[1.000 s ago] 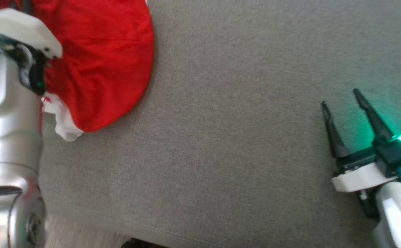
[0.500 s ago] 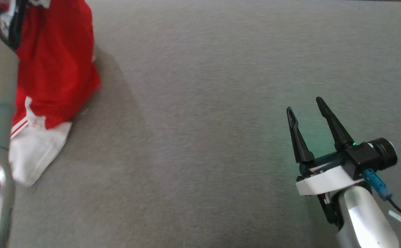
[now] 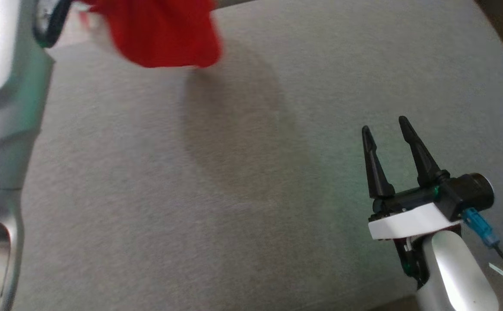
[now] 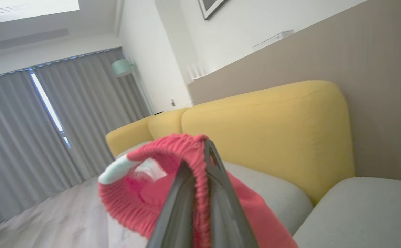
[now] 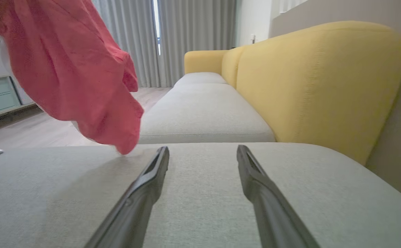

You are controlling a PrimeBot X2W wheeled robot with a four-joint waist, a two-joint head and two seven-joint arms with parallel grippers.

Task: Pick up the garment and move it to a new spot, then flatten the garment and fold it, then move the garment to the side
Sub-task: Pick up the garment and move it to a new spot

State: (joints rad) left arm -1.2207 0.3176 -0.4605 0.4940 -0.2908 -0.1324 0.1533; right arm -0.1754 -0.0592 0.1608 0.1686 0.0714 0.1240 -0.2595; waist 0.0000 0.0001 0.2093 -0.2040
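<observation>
Inspector A: Count: one red garment (image 5: 69, 69), two grippers, one grey seat cushion (image 3: 234, 194) under them.
Inspector B: Left gripper (image 4: 197, 155)?
Inspector A: Pinched tight on the garment's ribbed edge. The garment hangs beneath it, long axis running down from the grip, lower end toward the cushion; contact there cannot be told.
Inspector B: Right gripper (image 3: 384, 124)?
Inspector A: Jaws wide apart, holding nothing. The garment is ahead and to its left, well apart.
</observation>
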